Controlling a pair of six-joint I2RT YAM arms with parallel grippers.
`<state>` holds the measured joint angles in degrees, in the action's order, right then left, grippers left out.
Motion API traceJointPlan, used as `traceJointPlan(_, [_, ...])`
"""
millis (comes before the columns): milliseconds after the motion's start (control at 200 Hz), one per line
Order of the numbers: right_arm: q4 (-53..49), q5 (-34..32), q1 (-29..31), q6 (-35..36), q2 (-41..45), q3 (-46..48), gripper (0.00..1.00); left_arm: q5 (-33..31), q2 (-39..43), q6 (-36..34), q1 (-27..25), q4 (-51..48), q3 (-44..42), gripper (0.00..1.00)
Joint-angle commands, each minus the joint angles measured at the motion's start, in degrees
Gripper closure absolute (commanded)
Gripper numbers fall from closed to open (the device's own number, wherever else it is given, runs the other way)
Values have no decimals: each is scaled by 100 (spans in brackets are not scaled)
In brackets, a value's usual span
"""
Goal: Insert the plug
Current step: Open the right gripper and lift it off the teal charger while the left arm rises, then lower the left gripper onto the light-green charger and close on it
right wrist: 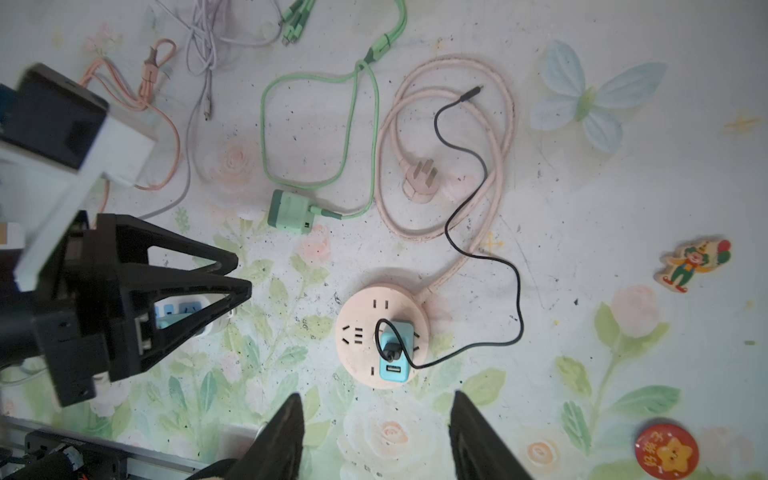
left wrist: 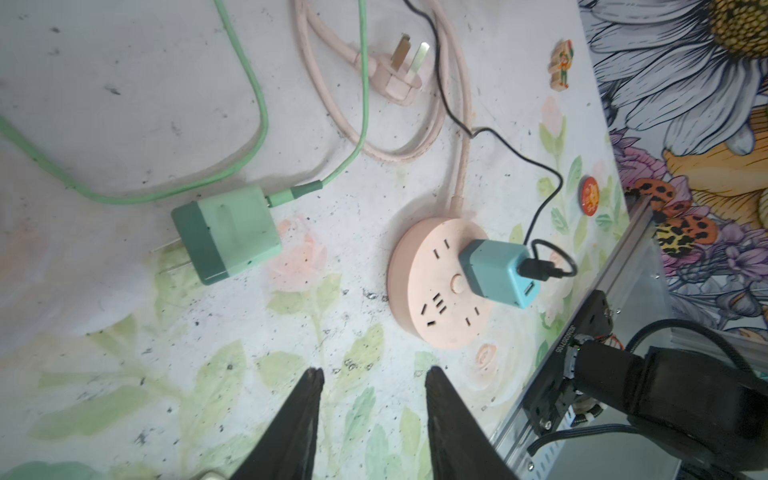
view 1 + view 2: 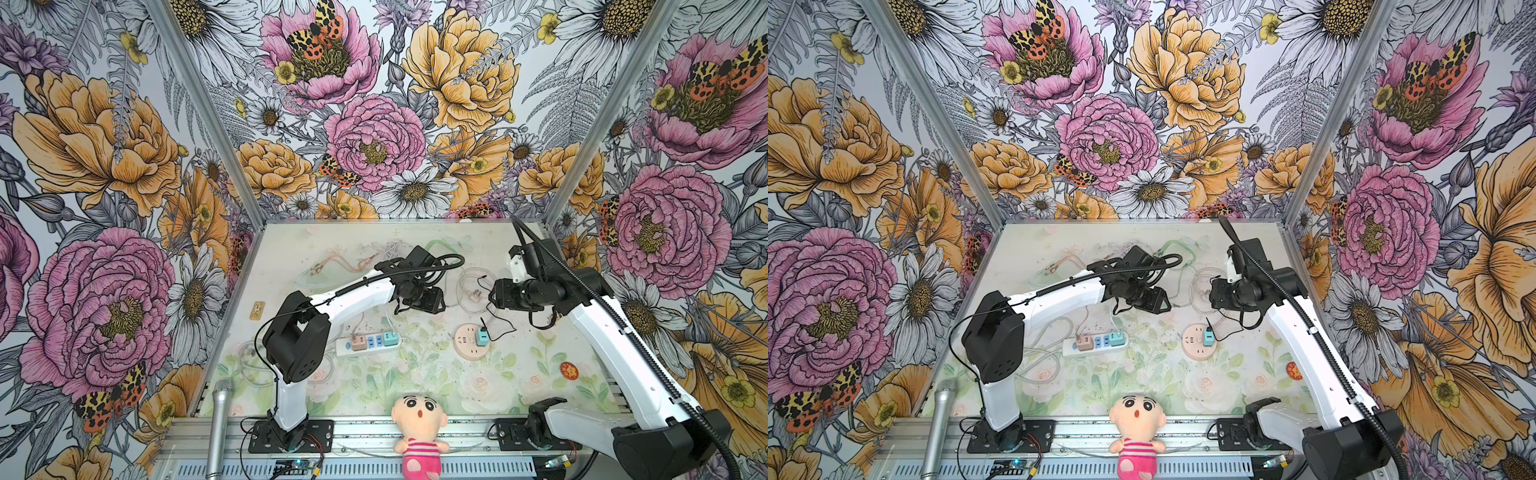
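Observation:
A green charger plug [image 2: 226, 232] lies loose on its side on the floral mat, its prongs bare and its green cable looping away; the right wrist view shows this plug [image 1: 291, 216] too. A pink round socket [image 2: 432, 324] stands nearby with a blue charger [image 2: 494, 270] plugged into it, black cable attached. A pink three-prong plug [image 1: 422, 183] lies loose beside the coiled pink cord. My left gripper [image 2: 374, 370] hovers open and empty between the green plug and the socket. My right gripper [image 1: 377, 395] is open and empty above the socket [image 1: 361, 349].
A white power strip [image 3: 368, 343] with small adapters lies under the left arm. Loose cables [image 1: 199, 54] lie at the back of the mat. A clown magnet [image 1: 692, 264] and red badge [image 1: 667, 451] sit at the right. A doll [image 3: 419, 432] and microphone [image 3: 218, 424] stand at the front rail.

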<state>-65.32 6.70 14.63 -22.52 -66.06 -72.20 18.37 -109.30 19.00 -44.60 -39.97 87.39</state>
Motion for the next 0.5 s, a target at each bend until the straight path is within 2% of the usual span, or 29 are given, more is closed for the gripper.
traceJointPlan(0, [700,303,-22,-391,280,336,43,-445,-394,-351,192,-439,461,48])
traceJointPlan(160, [1208,439,-26,-549,482,802,42,-658,-845,-593,337,-603,865,47])
traceJointPlan(240, [1285,479,-27,-569,478,886,42,-715,-1014,-489,489,-690,1041,40])
traceJointPlan(410, [1494,518,-23,-609,592,1005,42,-833,-1272,-323,588,-687,1323,39])
traceJointPlan(495, [1639,604,-32,-674,634,1057,42,-659,-1462,-268,623,-688,1506,39])
